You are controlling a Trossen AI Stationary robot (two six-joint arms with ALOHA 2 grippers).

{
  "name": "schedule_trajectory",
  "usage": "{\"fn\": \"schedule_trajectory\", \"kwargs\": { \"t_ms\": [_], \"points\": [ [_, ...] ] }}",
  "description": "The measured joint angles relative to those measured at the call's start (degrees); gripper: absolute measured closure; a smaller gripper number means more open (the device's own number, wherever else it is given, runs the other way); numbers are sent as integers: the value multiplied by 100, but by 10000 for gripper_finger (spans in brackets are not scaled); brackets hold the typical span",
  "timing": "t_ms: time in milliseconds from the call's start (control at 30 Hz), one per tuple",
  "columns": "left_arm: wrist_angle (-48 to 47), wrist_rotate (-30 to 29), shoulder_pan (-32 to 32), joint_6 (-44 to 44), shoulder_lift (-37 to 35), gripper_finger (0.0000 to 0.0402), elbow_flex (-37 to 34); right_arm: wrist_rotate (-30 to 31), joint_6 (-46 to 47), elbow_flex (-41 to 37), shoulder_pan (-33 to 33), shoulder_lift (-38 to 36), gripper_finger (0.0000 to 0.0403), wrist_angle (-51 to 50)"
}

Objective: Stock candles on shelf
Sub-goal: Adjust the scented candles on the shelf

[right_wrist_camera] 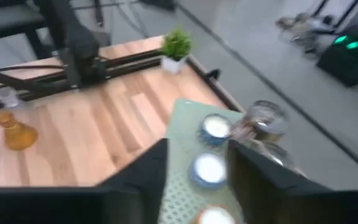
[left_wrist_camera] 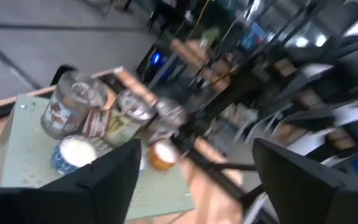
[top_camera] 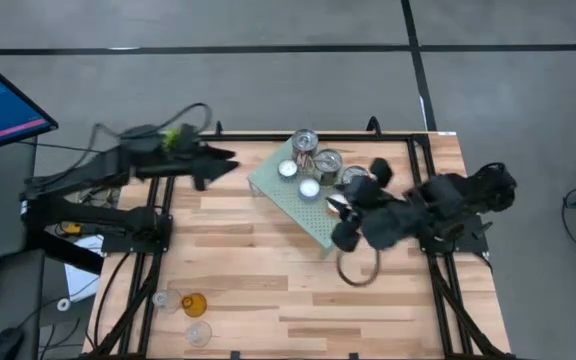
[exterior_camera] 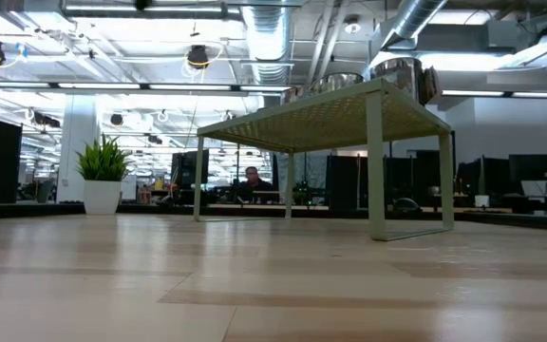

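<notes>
The mint-green shelf (top_camera: 293, 195) stands on its legs at the middle of the table's far side. On its top stand three silver tins (top_camera: 325, 160), two white tealights (top_camera: 309, 187) and a small candle with an orange rim (left_wrist_camera: 162, 155). My right gripper (right_wrist_camera: 199, 144) hovers partly open high above the shelf's right end, a tealight (right_wrist_camera: 209, 169) showing beyond the gap between its fingers. My left gripper (top_camera: 223, 163) is open at the table's far left, well clear of the shelf, with nothing between its fingers (left_wrist_camera: 114, 171). An amber glass holder (top_camera: 194, 304) and clear glass ones (top_camera: 200, 333) stand at the near left corner.
A small green potted plant (top_camera: 178, 135) stands at the far left edge beside my left arm. A dark loop (top_camera: 358, 268) hangs below my right arm. Bare wooden tabletop (top_camera: 268, 270) stretches between the shelf and the glass holders.
</notes>
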Motion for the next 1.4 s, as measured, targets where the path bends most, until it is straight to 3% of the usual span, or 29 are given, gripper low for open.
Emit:
{"fn": "schedule_trajectory", "kwargs": {
  "t_ms": [100,167,267,600,933,1100,1400],
  "points": [
    [-183,-626,-382,-128,-540,119,2,-536,-186,8,-423,228,358,268],
    [-237,-1012,-651,-146,-772,137,2,-804,-390,2,-706,429,389,265],
    [-234,-1382,-943,-146,-951,159,3,-1403,-472,4,-1187,625,390,295],
    [-245,-1289,-1319,-145,-899,203,1,-3034,-869,7,-2097,1359,402,311],
    [-235,-1292,-1342,-252,-898,220,-2,-3048,-877,5,-2518,1842,403,-462],
    [-222,-1293,-1342,-252,-904,225,0,-2683,-874,9,-2683,1824,403,-664],
    [-187,-1292,-1342,-249,-898,227,0,-2656,-859,7,-2990,1824,403,-1031]
  ]
}}
